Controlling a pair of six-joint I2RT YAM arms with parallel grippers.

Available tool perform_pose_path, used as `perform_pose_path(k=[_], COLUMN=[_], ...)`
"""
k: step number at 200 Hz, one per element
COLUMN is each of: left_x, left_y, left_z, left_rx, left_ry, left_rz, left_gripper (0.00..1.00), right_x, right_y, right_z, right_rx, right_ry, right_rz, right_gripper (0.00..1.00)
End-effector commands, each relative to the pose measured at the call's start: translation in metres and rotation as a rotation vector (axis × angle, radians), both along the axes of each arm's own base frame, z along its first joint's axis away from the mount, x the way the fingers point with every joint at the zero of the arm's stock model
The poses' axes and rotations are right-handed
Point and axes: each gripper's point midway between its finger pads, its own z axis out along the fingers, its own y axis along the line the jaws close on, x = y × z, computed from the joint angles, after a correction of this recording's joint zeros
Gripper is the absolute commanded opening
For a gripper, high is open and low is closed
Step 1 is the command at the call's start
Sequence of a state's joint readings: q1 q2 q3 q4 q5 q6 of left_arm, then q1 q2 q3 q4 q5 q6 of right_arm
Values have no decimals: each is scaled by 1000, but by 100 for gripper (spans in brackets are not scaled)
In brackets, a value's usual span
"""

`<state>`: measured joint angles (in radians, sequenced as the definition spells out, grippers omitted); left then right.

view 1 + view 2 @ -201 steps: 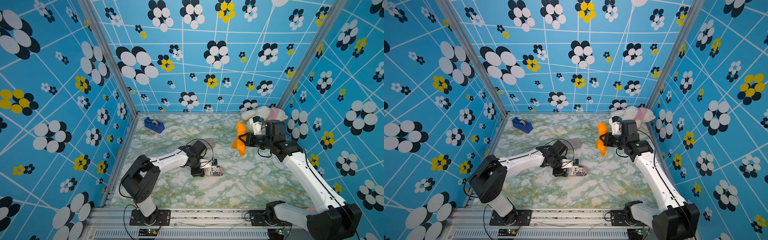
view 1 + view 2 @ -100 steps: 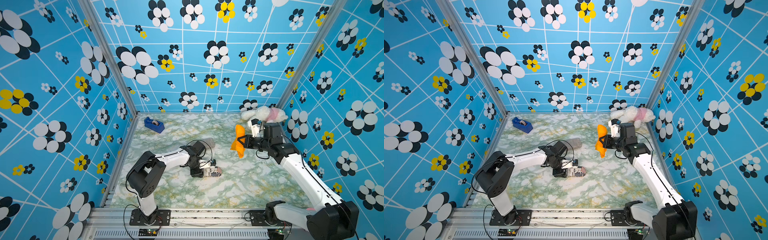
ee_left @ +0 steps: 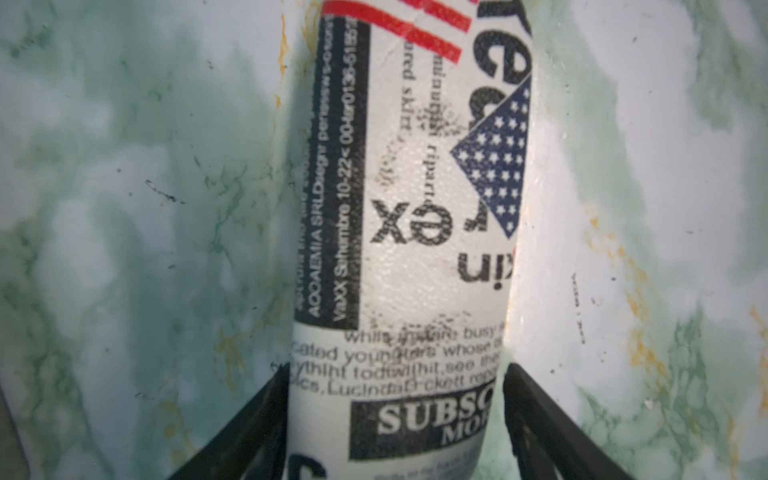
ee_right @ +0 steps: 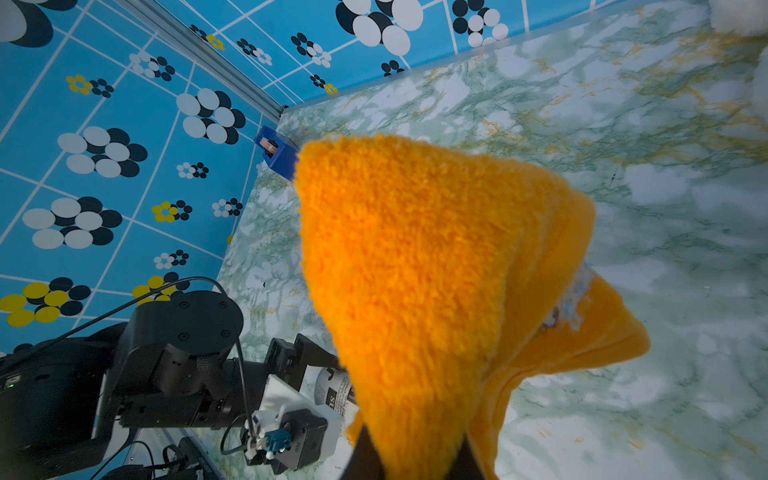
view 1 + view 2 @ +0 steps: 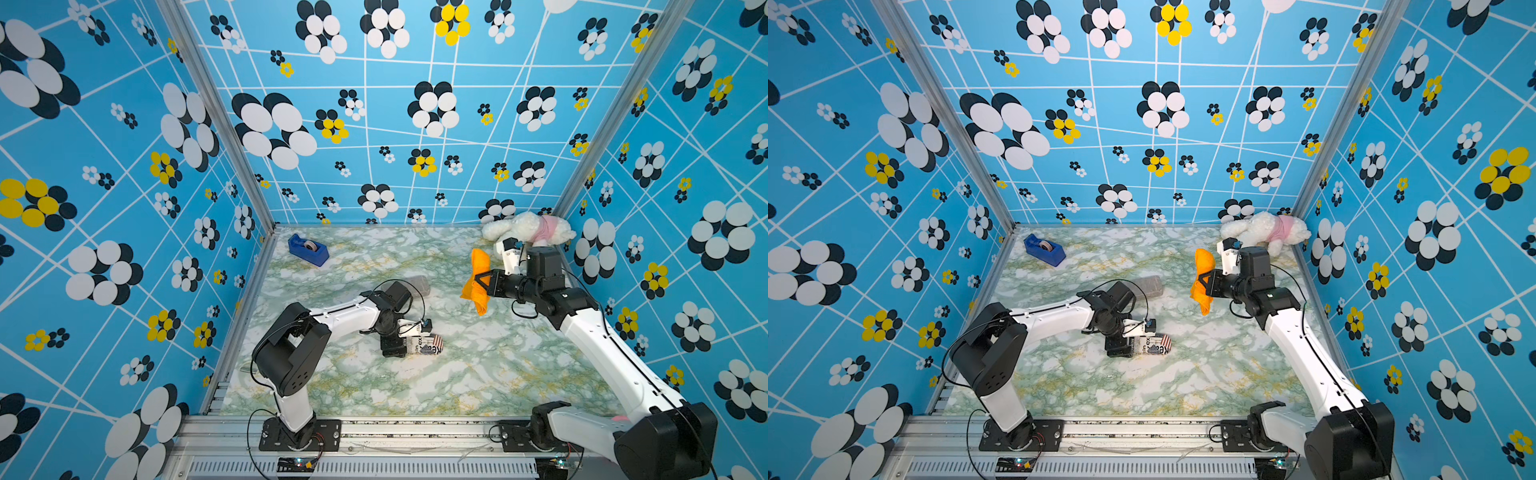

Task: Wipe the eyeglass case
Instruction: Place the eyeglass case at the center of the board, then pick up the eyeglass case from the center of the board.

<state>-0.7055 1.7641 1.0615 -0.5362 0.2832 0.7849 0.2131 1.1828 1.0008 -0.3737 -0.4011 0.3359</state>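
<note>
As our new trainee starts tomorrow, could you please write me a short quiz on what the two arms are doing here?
1. True or false: the right hand is shut on the orange cloth.
2. What does the left hand straddle? A tape dispenser, B eyeglass case, C plush dog.
3. Is the cloth touching the case yet?
Key: 1 true; 2 B; 3 no, they are well apart.
</note>
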Motion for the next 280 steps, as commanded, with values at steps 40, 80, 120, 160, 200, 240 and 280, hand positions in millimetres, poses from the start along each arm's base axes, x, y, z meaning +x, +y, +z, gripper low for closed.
perform_pose_path(k=[40,80,120,160,200,240,280], left_x=[-4,32,83,128,160,162,163], left_y=[12,33,43,28,29,27,21], left_z=[35,83,87,60,53,48,37], left_rx=[-9,-100,-125,-63,-66,-108,-112], left_ry=[-29,-131,-206,-263,-202,-97,-19], left_rz=[36,228,360,256,224,179,164], left_gripper=[100,99,95,94,94,99,99], right_x=[-1,-4,-8,-4,1,7,14], right_y=[1,1,-3,3,4,5,10], right_z=[13,28,17,12,6,-5,-13], right_rx=[-1,51,28,40,39,31,29], right_ry=[-43,-75,-58,-26,-3,21,50], right_rz=[24,-3,-15,9,9,7,28], right_gripper=[0,0,0,0,0,0,0])
